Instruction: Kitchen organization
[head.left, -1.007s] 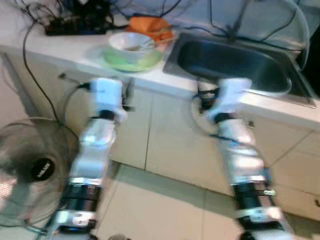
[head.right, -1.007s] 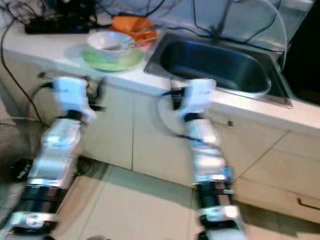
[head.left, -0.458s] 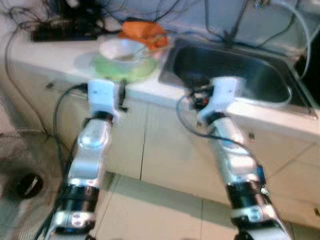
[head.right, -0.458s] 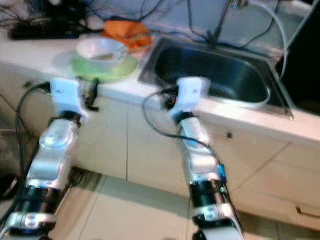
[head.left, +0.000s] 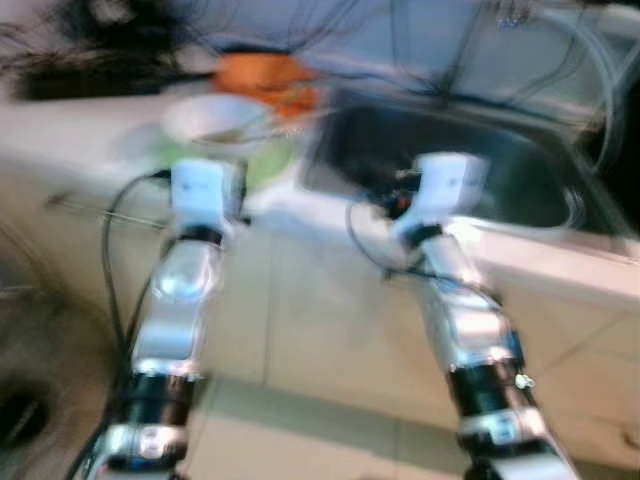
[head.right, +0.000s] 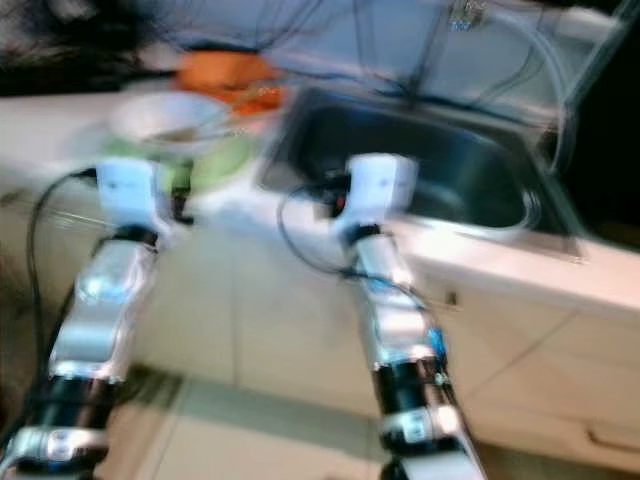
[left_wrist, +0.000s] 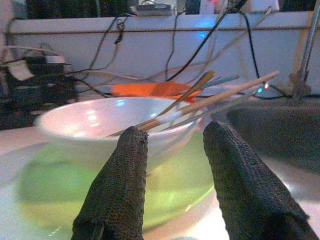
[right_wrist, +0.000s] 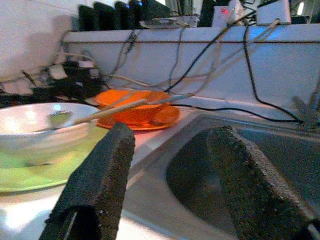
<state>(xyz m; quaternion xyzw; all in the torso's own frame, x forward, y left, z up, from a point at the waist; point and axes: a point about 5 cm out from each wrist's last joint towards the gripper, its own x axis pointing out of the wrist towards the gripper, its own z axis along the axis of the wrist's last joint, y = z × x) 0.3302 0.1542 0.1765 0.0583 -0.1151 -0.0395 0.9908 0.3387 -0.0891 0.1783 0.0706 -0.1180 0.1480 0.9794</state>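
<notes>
A white bowl (left_wrist: 95, 122) holding chopsticks (left_wrist: 225, 95) and a spoon sits on a green plate (left_wrist: 80, 192) on the white counter (head.left: 80, 140). My left gripper (left_wrist: 176, 131) is open, level with the bowl and just in front of it, with nothing between its fingers. An orange dish (right_wrist: 135, 112) lies behind the bowl. My right gripper (right_wrist: 175, 131) is open at the front rim of the steel sink (right_wrist: 250, 170), between the green plate (right_wrist: 30, 175) and the basin. Both silver arms, left (head.left: 185, 280) and right (head.left: 455, 300), reach up to the counter edge.
Black cables and a power strip (left_wrist: 30, 75) trail along the back of the counter by the wall. A tap (left_wrist: 302, 75) and hose stand behind the sink. Cabinet doors (head.left: 310, 300) run below the counter, above a tiled floor. The eye views are blurred.
The head camera has shifted and blurred. Both arms now reach farther forward, their wrists at the counter edge in front of the plate and the sink.
</notes>
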